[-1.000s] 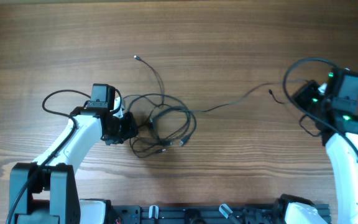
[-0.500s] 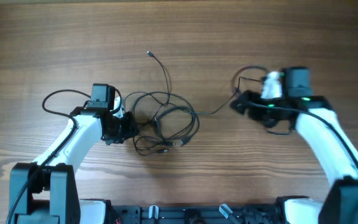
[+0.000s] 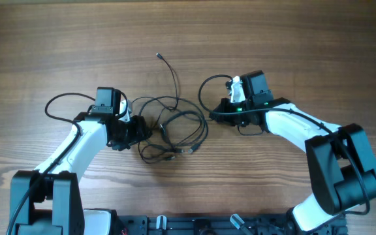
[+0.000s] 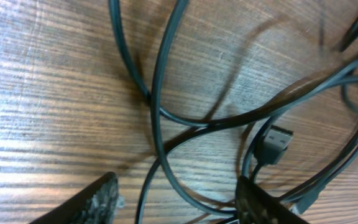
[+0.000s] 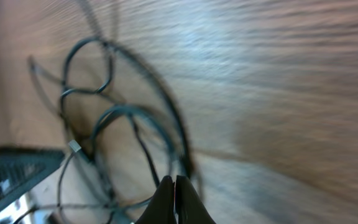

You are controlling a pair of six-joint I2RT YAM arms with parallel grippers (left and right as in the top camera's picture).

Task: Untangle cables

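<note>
The thin black cables [image 3: 175,124] lie in a loose tangle at the table's middle, with one free plug end [image 3: 158,56] trailing toward the far side. My left gripper [image 3: 138,132] is open at the tangle's left edge. In the left wrist view its fingers [image 4: 179,200] straddle crossing cable strands [image 4: 157,106], with a USB plug [image 4: 275,142] to the right. My right gripper [image 3: 215,113] is at the tangle's right edge. In the right wrist view its fingertips [image 5: 174,182] are pressed together where a cable strand [image 5: 182,146] meets them; that view is blurred.
Thicker black arm cables loop beside each wrist, one on the left [image 3: 61,104] and one on the right [image 3: 211,88]. Wooden table [image 3: 305,39] extends all around. The arm bases stand at the near edge.
My right arm has swept from the far right to the tangle's right edge, and the long strand that reached right has bunched back with it. The left arm has not moved.
</note>
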